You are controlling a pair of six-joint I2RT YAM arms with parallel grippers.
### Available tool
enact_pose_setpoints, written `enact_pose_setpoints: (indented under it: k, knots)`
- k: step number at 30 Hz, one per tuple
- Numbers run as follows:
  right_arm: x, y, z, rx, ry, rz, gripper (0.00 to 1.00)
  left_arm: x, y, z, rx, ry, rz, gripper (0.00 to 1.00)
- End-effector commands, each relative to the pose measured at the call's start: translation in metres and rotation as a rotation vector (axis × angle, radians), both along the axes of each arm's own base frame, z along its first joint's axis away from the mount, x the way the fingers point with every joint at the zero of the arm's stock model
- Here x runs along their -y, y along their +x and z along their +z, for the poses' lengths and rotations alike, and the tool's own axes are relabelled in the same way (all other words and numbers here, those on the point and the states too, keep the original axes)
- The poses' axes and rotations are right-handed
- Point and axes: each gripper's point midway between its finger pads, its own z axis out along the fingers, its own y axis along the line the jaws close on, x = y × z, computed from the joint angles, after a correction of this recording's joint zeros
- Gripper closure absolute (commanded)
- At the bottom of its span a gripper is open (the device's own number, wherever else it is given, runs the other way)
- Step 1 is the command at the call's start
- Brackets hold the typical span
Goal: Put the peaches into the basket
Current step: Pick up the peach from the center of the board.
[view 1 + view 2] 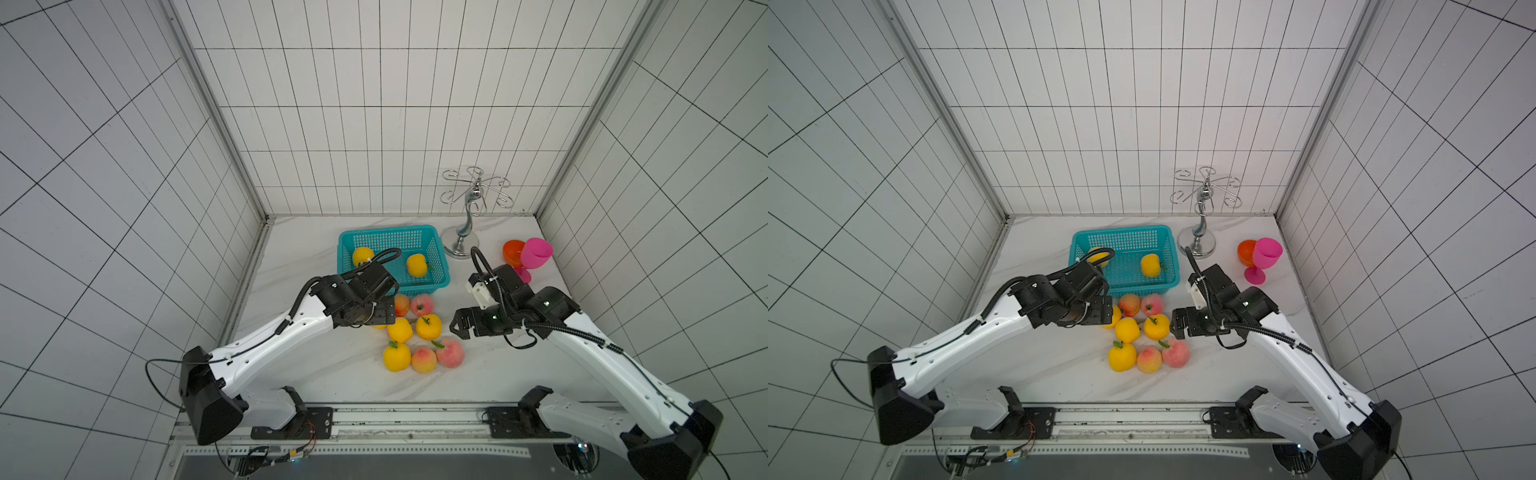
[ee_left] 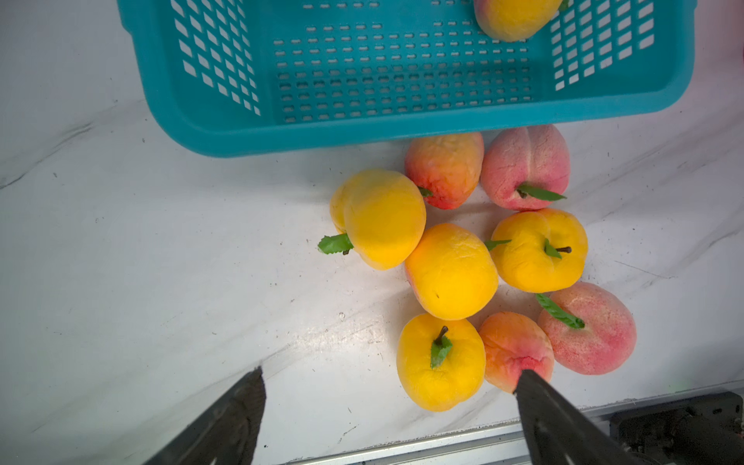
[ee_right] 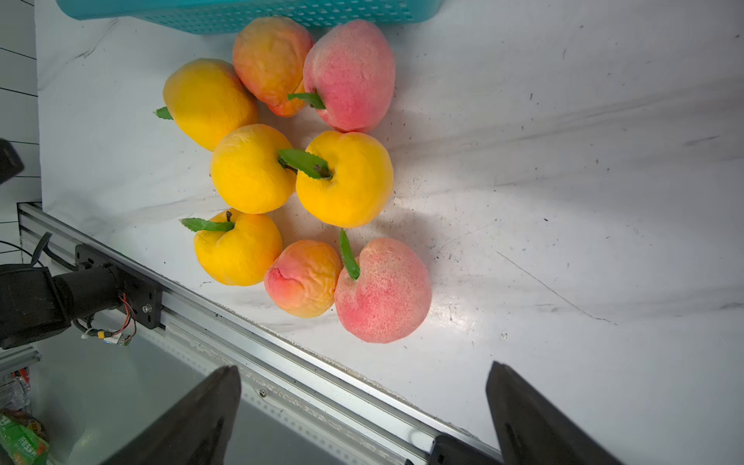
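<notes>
Yellow peaches, two of them [image 1: 363, 256] [image 1: 417, 265], lie inside the turquoise basket [image 1: 386, 230], one at each end of its floor and well apart. That's all you have in.

Eight are left on the tabletop [image 1: 332, 374], bunched just in front of the basket's near wall:
- four yellow [image 2: 378, 217] [image 2: 451, 271] [image 2: 539, 249] [image 2: 441, 362]
- two orange-red [image 2: 445, 169] [image 2: 515, 350]
- two pink [image 2: 525, 167] [image 2: 587, 328]

They touch each other in a tight cluster. The two nearest the basket sit right up against its wall. In both top views one yellow peach is mostly hidden under the left arm's wrist.

Your left gripper [image 2: 390, 376] has its jaws wide apart with nothing between them. It hangs over the cluster's left edge, beside the basket's near corner. Your right gripper [image 3: 364, 370] is also spread wide and empty, and sits just beside the cluster on its right side, facing the fruit. Neither touches a peach as far as I can tell.

So roughly a fifth is done, with eight picks to go and no grasp started. The basket has plenty of bare floor for them.

An orange and a pink goblet [image 1: 525, 257] and a metal rack [image 1: 461, 245] stand off to the right of the basket, apart from the fruit.
</notes>
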Motion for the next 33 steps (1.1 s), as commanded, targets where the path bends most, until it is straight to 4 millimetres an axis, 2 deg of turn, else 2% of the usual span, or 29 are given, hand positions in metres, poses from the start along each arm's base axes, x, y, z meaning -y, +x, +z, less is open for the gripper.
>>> enact_pose_setpoints:
  k: [1,7,12,16,22,33]
  knots:
    - [-0.003,-0.004,-0.021,-0.042,-0.019,-0.071,0.01,0.001,-0.011,0.0,0.002,-0.058,-0.03,0.05]
    - [-0.01,-0.007,-0.049,-0.08,-0.04,-0.143,0.01,-0.009,-0.026,-0.002,0.013,-0.087,-0.068,0.05]
    - [-0.009,-0.012,-0.068,-0.09,-0.077,-0.19,0.01,-0.004,-0.034,-0.01,0.017,-0.159,-0.108,0.04]
    - [-0.008,-0.014,-0.077,-0.097,-0.08,-0.234,0.01,0.005,-0.042,-0.006,-0.002,-0.231,-0.14,0.05]
    - [-0.008,-0.014,-0.092,-0.129,-0.118,-0.251,0.01,-0.001,-0.035,-0.005,0.054,-0.216,-0.146,0.04]
    - [-0.011,-0.014,-0.115,-0.156,-0.097,-0.295,0.01,-0.008,-0.034,-0.009,0.018,-0.232,-0.151,0.04]
